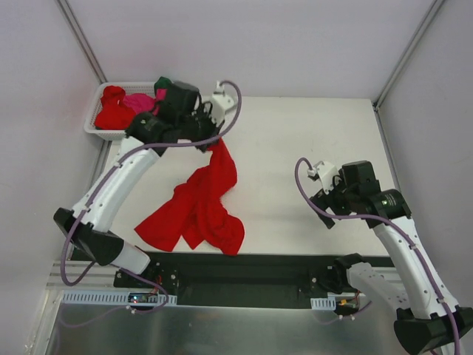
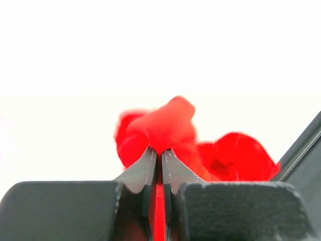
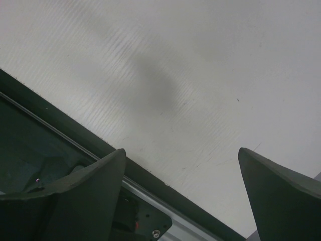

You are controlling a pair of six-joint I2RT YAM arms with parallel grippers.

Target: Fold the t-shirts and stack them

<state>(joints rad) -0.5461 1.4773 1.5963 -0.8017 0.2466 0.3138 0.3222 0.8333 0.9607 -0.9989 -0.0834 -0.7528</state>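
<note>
Four t-shirts: one red t-shirt [image 1: 199, 207] pinched in tightly closed left claw [image 2: 161, 150], trailing across table [image 1: 310, 140] toward near edge; another red [image 1: 112, 112], one pink [image 1: 139, 101], one dark green [image 1: 161, 83] in one basket [image 1: 94, 122], far-left corner. Right claw [image 3: 180, 150] spread wide, empty.

Left arm [image 1: 118, 185] and right arm [image 1: 403, 244] wore white shells, black joints and a lilac cable [image 1: 238, 100] each. Left tool [image 2: 161, 153] and right tool [image 3: 183, 155] had dark grey wedge fingers [image 3: 90, 191].

We see left arm [image 1: 118, 181] stretched forward, left gripper [image 2: 160, 151] pinched tight on red t-shirt [image 2: 168, 123]; right arm [image 1: 403, 244] bent, right gripper [image 3: 181, 150] wide open.
</note>
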